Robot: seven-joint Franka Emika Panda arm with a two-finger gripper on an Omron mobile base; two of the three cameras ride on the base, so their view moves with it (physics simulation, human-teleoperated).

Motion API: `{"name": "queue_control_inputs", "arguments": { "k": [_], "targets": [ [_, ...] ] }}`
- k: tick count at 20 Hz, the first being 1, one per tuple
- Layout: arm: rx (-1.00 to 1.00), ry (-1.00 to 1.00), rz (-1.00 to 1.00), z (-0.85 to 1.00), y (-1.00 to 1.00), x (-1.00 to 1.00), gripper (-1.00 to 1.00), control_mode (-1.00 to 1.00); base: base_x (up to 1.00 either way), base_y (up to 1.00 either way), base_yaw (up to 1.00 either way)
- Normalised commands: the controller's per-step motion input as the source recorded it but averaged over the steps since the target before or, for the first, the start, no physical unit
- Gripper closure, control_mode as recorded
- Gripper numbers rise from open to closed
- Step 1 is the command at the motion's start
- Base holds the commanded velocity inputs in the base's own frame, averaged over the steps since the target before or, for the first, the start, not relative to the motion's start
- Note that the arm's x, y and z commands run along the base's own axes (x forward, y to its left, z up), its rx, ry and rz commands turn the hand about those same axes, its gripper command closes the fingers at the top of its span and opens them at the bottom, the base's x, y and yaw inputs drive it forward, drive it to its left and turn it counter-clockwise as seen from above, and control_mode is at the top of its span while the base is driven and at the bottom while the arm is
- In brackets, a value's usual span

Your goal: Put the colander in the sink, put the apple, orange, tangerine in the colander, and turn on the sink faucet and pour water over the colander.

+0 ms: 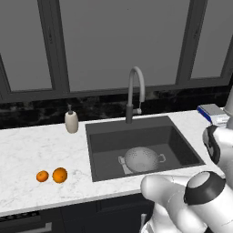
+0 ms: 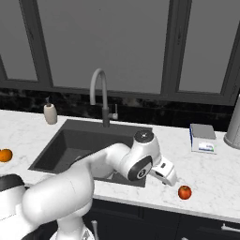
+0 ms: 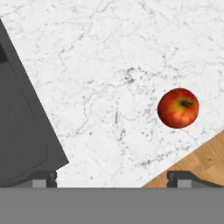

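Gripper (image 2: pixel 169 180) hanging over the counter (image 3: pixel 109 65) right of the sink (image 1: pixel 141 136), fingers spread wide, empty. Apple (image 3: pixel 178 108) off to the right-hand fingertip's side, near the counter edge, not between them. Needs a sideways shift.

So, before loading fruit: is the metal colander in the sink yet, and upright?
In and upright: the shiny perforated metal colander sits on the floor of the dark grey sink, open side up, with no fruit inside.
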Motion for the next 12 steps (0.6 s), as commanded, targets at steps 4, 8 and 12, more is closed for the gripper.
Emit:
{"name": "queue_control_inputs", "arguments": {
  "k": [4, 8, 12],
  "targets": [
    [0.0, 0.02, 0.0, 0.0, -0.72, -0.35, -1.0, -1.0, 0.0, 0.0, 0.0],
    [0.0, 0.02, 0.0, 0.0, -0.45, -0.27, -1.0, -1.0, 0.0, 0.0, 0.0],
    [0.0, 0.06, 0.0, 0.06, -0.49, -0.23, -1.0, -1.0, 0.0, 0.0, 0.0]
  ]
}}
